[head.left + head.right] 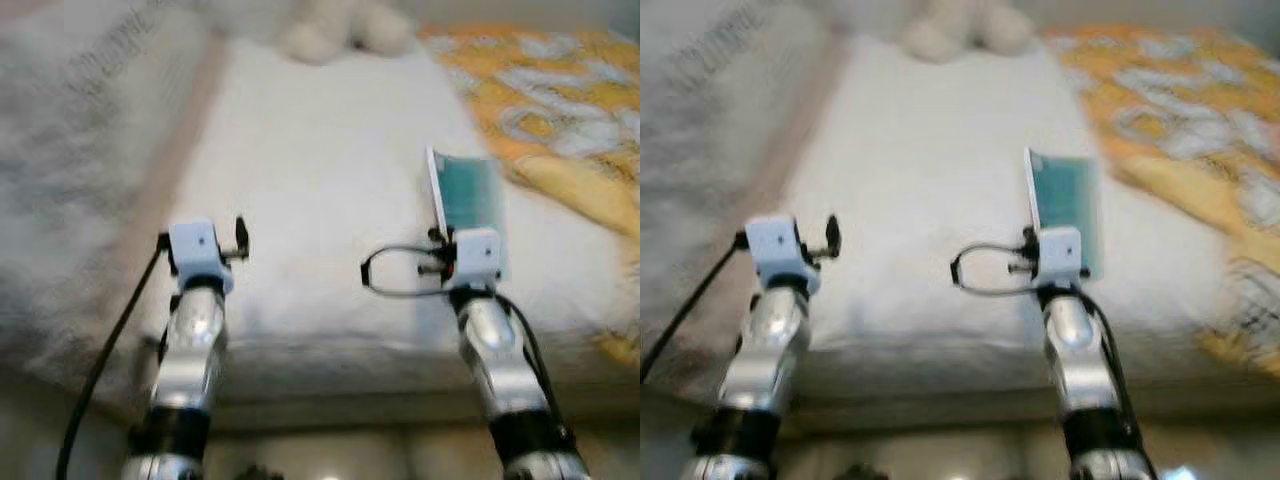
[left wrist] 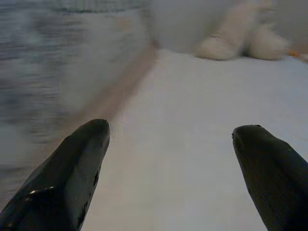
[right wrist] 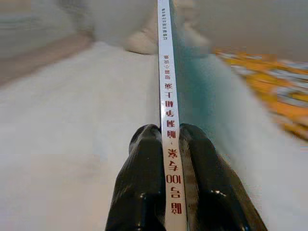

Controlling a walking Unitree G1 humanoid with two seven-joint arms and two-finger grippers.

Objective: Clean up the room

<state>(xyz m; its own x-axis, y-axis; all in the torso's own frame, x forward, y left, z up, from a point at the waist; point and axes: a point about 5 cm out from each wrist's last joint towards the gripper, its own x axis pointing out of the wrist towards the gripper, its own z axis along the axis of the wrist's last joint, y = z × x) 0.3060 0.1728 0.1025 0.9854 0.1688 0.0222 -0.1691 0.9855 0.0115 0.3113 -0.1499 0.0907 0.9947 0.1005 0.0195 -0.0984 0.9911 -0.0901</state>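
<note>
A thin teal book (image 1: 468, 195) is held up on edge over the white bed (image 1: 320, 180), pinched at its near end by the right gripper (image 3: 172, 144), whose two black fingers (image 3: 144, 183) are closed tight on either side of the white spine with the red print. It looks like a light, stiff paperback, so not much squeeze is probably needed, but glossy covers can be slippery, and being gripped only at one end, it could likely swing or slide if jerked around; a hold nearer the middle of the spine would probably be steadier. The left gripper (image 2: 171, 139) is held out over the sheet with its fingers spread wide and nothing between them. An orange patterned blanket (image 1: 560, 90) is seen on the right, a grey blanket (image 1: 80, 150) on the left, and a pale plush toy (image 1: 340, 30) at the far end.
</note>
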